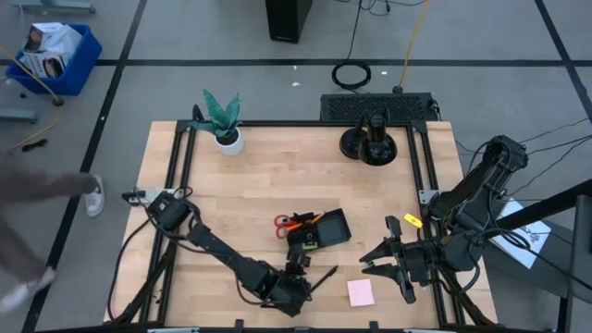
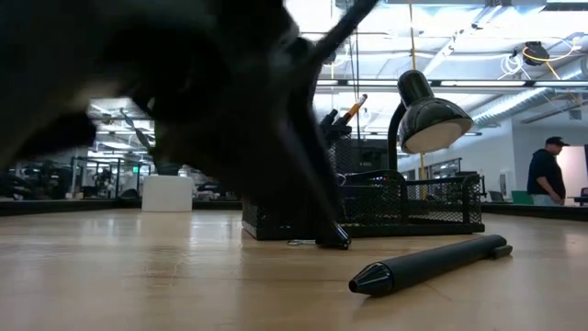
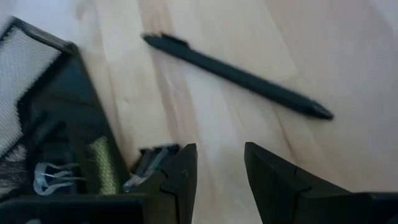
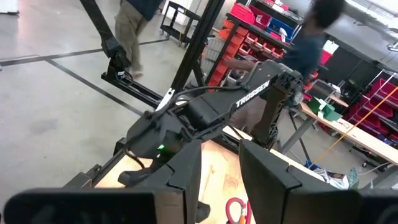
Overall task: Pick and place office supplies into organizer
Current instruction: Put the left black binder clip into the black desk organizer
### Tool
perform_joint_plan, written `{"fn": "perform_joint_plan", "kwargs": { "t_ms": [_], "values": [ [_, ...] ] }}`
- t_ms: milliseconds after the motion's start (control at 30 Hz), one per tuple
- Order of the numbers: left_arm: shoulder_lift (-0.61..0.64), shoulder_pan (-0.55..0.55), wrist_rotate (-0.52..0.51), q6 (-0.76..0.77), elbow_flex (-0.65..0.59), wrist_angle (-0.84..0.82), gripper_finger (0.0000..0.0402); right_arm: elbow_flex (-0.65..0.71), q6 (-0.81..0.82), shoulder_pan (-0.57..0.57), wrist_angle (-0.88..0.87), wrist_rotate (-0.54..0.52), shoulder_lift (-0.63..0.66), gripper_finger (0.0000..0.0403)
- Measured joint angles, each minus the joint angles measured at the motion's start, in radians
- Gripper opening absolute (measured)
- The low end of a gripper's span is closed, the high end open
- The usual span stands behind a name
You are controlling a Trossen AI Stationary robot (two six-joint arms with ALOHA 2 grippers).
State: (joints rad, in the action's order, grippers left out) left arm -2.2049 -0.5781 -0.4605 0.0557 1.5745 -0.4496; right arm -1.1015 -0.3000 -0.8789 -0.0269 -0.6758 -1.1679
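From above, the organizer (image 1: 326, 228) sits near the middle of the wooden tabletop (image 1: 259, 185), with the red-handled scissors (image 1: 285, 225) sticking out of its left end. The left gripper (image 1: 301, 262) hovers just in front of the organizer; a black pen (image 1: 324, 279) lies just right of it, and the pink sticky-note pad (image 1: 361, 292) lies farther right. The right gripper (image 1: 377, 260) waits to the right of the organizer.

At table height, the pen (image 2: 430, 263) lies in front of the mesh organizer (image 2: 404, 207).

The left wrist view shows its jaws released, holding nothing, beside the organizer (image 3: 43, 118), the pen (image 3: 239, 76) beyond.

The right wrist view shows its jaws parted and empty.
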Motion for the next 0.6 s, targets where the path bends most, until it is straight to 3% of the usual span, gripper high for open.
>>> {"fn": "perform_joint_plan", "kwargs": {
  "t_ms": [267,600],
  "values": [
    [-0.004,-0.015,-0.087,-0.019,0.048,-0.021,0.0140,0.000,-0.001,0.000,0.002,0.000,0.000,0.0100],
    [-0.003,0.013,-0.090,-0.028,0.053,-0.101,0.0140,0.000,-0.002,0.000,0.001,0.000,0.000,0.0100]
  ]
}}
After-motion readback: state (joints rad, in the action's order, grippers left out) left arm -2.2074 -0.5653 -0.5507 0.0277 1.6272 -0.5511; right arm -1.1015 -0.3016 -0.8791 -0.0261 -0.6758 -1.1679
